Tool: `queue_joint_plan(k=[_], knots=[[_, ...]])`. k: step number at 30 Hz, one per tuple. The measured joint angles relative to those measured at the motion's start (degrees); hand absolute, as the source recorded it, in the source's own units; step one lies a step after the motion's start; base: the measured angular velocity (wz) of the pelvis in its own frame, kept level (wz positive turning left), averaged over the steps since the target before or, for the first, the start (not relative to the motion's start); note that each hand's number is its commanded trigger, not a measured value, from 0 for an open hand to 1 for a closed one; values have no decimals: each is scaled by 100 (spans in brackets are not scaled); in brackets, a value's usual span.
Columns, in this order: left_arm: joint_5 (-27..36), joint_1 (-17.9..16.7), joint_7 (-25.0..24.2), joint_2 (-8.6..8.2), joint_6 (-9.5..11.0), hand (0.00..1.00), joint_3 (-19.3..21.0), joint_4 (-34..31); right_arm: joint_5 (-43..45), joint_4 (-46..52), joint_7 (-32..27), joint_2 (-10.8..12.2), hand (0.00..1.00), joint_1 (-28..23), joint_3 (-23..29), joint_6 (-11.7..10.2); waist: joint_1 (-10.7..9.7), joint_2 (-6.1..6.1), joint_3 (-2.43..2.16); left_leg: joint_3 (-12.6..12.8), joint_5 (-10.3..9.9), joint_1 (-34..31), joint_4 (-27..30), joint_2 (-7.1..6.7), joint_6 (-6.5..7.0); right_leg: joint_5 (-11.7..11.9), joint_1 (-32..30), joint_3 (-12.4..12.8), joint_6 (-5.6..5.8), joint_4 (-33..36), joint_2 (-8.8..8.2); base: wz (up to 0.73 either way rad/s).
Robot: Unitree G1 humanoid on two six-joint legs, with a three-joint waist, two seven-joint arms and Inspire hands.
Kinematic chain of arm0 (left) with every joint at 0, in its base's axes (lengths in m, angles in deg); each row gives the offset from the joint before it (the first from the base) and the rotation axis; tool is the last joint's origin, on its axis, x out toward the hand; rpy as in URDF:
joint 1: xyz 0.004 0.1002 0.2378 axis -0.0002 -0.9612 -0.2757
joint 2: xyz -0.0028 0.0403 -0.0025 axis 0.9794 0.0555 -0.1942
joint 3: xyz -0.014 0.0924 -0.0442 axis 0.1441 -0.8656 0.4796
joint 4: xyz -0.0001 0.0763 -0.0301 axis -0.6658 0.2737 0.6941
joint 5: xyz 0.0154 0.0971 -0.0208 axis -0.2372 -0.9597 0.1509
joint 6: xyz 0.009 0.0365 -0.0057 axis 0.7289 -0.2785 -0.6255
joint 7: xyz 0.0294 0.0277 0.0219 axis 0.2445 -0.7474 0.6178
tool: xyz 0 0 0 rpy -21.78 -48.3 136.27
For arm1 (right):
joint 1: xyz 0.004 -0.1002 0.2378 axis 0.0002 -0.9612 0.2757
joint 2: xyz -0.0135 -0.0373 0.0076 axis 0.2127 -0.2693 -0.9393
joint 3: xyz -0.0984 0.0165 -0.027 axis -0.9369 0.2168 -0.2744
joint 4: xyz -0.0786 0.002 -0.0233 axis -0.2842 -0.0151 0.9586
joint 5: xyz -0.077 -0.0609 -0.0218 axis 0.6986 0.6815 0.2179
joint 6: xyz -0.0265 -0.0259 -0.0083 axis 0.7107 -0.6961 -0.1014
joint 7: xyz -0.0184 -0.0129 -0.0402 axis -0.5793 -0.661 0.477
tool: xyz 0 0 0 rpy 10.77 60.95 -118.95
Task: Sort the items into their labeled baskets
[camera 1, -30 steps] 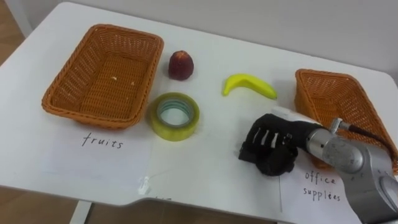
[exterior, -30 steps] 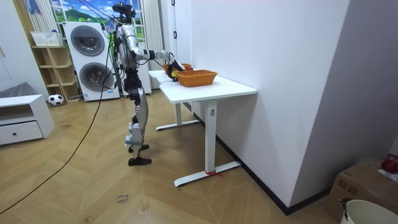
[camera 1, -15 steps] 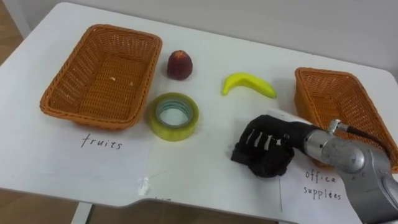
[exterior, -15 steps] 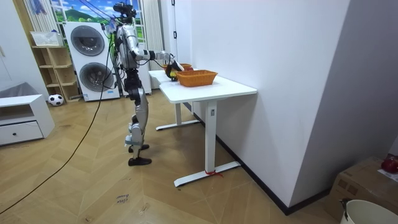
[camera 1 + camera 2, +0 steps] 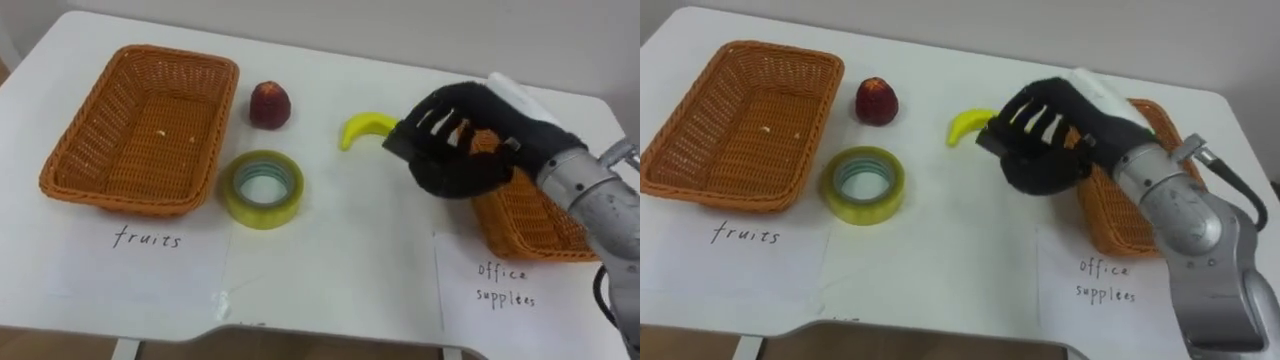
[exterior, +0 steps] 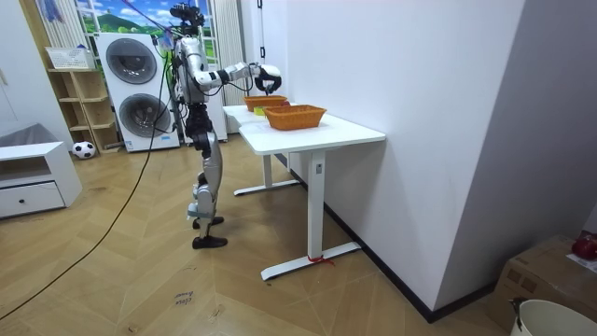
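The right hand [image 5: 462,150] is rising off the table [image 5: 330,265] to right centre, now covering the banana's [image 5: 360,127] end before the office basket [image 5: 530,222]. Whether its fingers are holding anything, I cannot tell.

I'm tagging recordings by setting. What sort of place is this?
Probably a home-like laundry or utility room: stacked washing machines against the back wall, an open shelf beside them, and a white desk on a wood floor.
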Motion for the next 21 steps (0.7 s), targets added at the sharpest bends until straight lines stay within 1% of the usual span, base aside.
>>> queue_joint_plan(k=[3, 4, 9, 12, 16, 21], knots=[[-8, -18, -67, -17, 0, 0, 39, 0, -79, 0, -227, -1, 100, 9, 98, -6, -30, 18, -5, 4, 0, 15, -5, -1, 0, 0, 38, -6, 0, -2, -1, 0], [-14, -20, -81, -39, 0, 0, 72, -1, -154, -1, -342, -2, 100, 12, 161, -6, -46, 26, -15, 5, 0, 19, -9, -1, 0, 0, 40, -5, 0, -1, -1, 0], [-114, -41, -76, -78, 2, 0, 92, 8, -405, -51, -893, -63, 100, 66, 410, -65, -101, 70, -24, 20, 0, 46, -6, 0, 0, 0, 39, -3, 0, -2, 1, 0], [-117, -48, -71, -83, 2, 0, 114, 7, -435, -68, -1130, -64, 100, 66, 447, -71, -118, 74, -21, 44, 0, 64, -6, 2, 0, 0, 40, 5, 0, -1, 1, -2], [-120, -63, -75, -112, 1, 0, 260, 7, -455, -172, -1323, -75, 100, 83, 466, -78, -125, 68, -26, 58, 0, 62, -7, 3, 0, 0, 37, 10, 0, 1, 1, 0], [-228, -119, -89, -132, 0, 0, 330, -3, -696, -326, -1492, -260, 100, 103, 501, -83, -134, 65, -32, 51, 0, 21, -7, 4, 0, 0, 25, 4, 0, 3, 3, 0]])
